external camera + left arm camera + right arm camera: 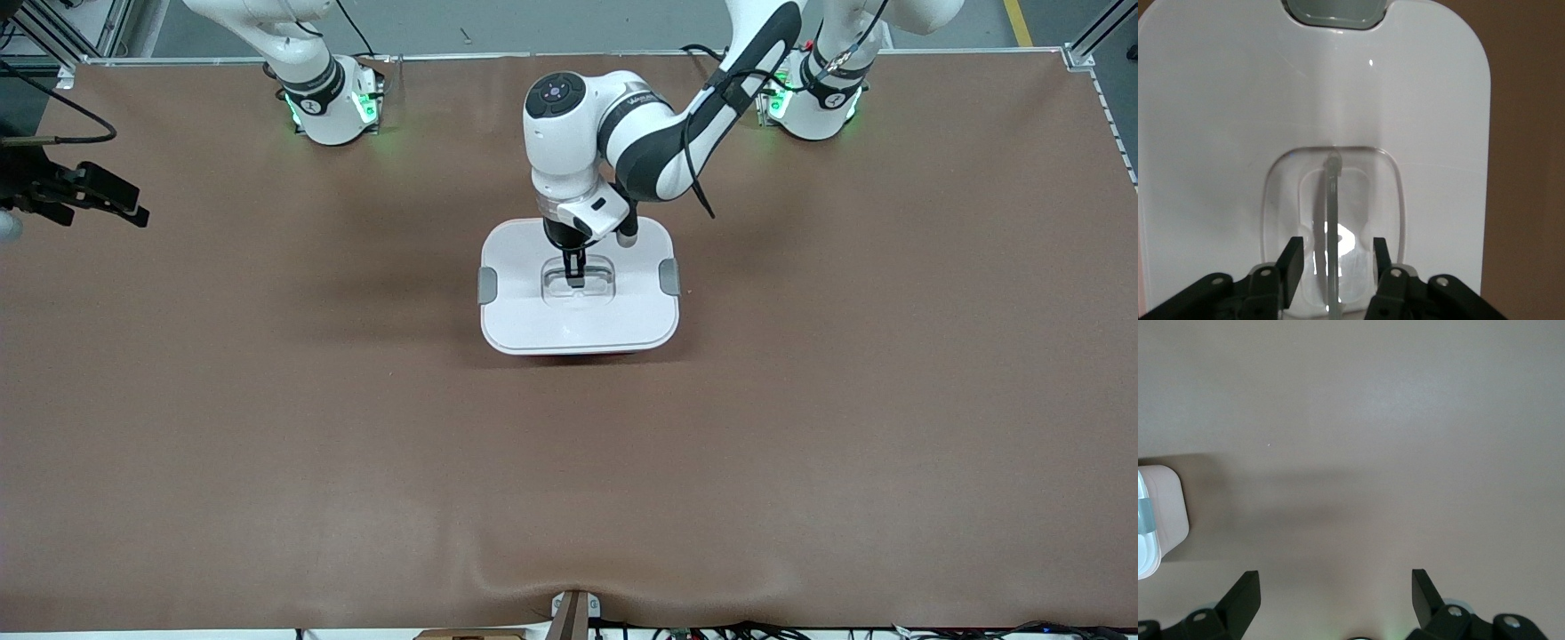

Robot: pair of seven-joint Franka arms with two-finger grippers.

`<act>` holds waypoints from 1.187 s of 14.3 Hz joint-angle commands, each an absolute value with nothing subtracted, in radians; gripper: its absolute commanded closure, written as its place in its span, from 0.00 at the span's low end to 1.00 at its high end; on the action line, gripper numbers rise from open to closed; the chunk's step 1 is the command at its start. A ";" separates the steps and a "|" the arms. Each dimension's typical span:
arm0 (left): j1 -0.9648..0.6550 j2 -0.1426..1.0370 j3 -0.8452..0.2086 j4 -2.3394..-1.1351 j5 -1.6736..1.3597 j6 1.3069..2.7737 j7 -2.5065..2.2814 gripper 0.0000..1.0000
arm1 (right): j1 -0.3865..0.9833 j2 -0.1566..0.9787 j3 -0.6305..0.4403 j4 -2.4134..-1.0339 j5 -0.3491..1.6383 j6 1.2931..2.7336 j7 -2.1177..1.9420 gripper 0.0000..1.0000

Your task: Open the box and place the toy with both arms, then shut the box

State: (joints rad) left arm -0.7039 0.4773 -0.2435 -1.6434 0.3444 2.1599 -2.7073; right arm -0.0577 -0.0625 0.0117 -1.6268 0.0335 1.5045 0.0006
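While the front view shows the box [580, 286] only from above, sitting with its white lid [533, 316] on in the middle of the brown worktop [800, 427], the left wrist view makes the grip clear: the left claw [1336, 257] is down in the lid's recessed clear handle [1332, 200], its two fingers [1292, 257] standing apart on either side of the thin upright bar without pressing on it, so it holds nothing. The same view shows one grey clip [1335, 12] at the lid's edge, whereas the front view shows both clips [488, 284]. The right claw [98, 197] waits over the worktop's edge at the right arm's end, and the right wrist view shows its fingers [1245, 597] spread wide and empty over bare worktop, with a corner of the box at the frame's edge. The toy appears in no view.
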 commanded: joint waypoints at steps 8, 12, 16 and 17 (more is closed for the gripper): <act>-0.654 0.347 -0.239 -1.554 0.350 1.997 -2.611 0.00 | -0.067 -0.064 0.025 -1.612 0.025 1.489 -0.008 0.00; -0.629 0.247 -0.235 -1.554 0.336 1.974 -2.551 0.00 | -0.067 -0.064 0.025 -1.612 0.025 1.489 -0.008 0.00; -0.600 0.206 -0.232 -1.522 0.316 1.971 -2.548 0.00 | -0.067 -0.064 0.025 -1.612 0.023 1.489 -0.008 0.00; -0.566 0.206 -0.238 -1.517 0.316 1.971 -2.545 0.00 | -0.067 -0.064 0.025 -1.612 0.025 1.489 -0.008 0.00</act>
State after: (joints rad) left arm -0.6148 0.2153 -0.2328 -1.5365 0.3373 1.9854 -2.5716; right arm -0.0577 -0.0625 0.0149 -1.6263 0.0335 1.5043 -0.0005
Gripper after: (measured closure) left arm 0.000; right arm 0.000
